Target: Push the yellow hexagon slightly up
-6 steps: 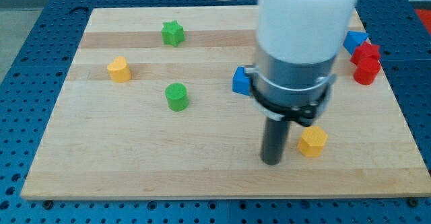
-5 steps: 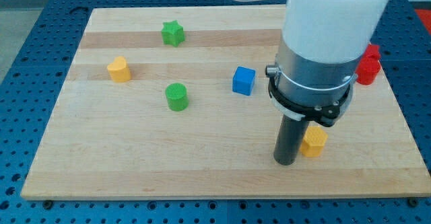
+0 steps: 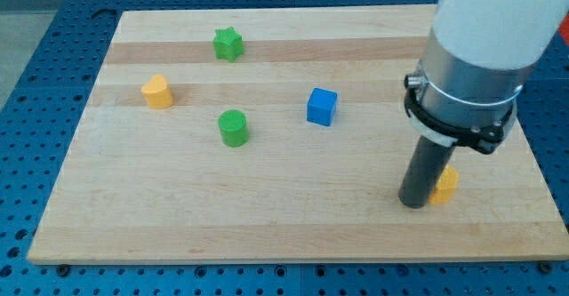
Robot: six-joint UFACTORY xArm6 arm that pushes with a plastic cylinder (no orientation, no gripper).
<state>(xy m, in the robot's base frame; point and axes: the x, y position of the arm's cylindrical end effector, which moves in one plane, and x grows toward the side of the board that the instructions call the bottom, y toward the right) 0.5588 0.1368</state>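
Note:
The yellow hexagon (image 3: 445, 186) sits near the board's lower right, partly hidden behind my rod. My tip (image 3: 412, 203) rests on the board just left of and slightly below the hexagon, touching or nearly touching its left side. The arm's wide white and grey body covers the upper right of the view.
A blue cube (image 3: 322, 107) lies mid-board. A green cylinder (image 3: 234, 128) is left of centre, a green star (image 3: 228, 44) near the top left, and a yellow heart-like block (image 3: 157, 92) at the left. The wooden board (image 3: 178, 216) ends close to the hexagon on the right.
My rod has moved to the right, and the yellow hexagon has slid right with it. The red and blue blocks at the upper right are now hidden behind the arm.

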